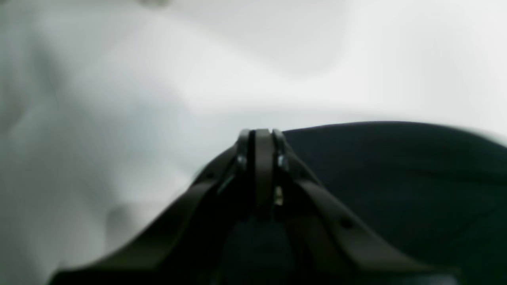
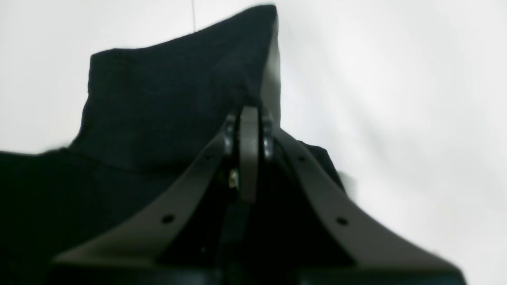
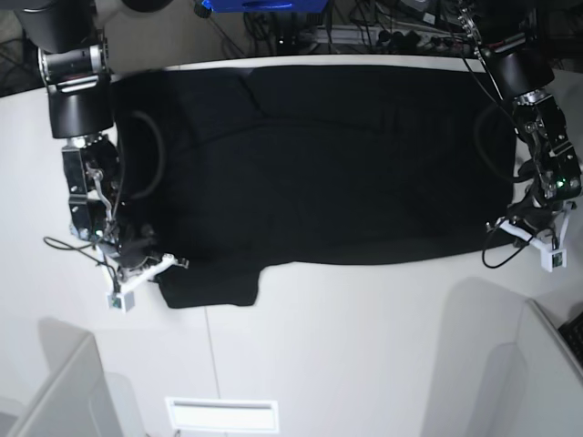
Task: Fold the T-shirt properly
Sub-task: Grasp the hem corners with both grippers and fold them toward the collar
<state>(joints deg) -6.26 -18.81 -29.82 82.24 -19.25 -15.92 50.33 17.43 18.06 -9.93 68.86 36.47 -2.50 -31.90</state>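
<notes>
both tools closed; left tool (image 1: 261, 136) and right tool (image 2: 248, 114) both grip t-shirt (image 3: 346, 164).

No readable text, label, brand, number or sign appears in any of the three views. The large black short-sleeved T-shirt (image 3: 319, 164), its near edge held up off the white table (image 3: 364, 346) by both grippers, shows only plain black fabric with no print facing up. The dark grey casings of the robot arms carry no lettering that can be made out. Both wrist views are too blurred for any small marking to be read.
</notes>
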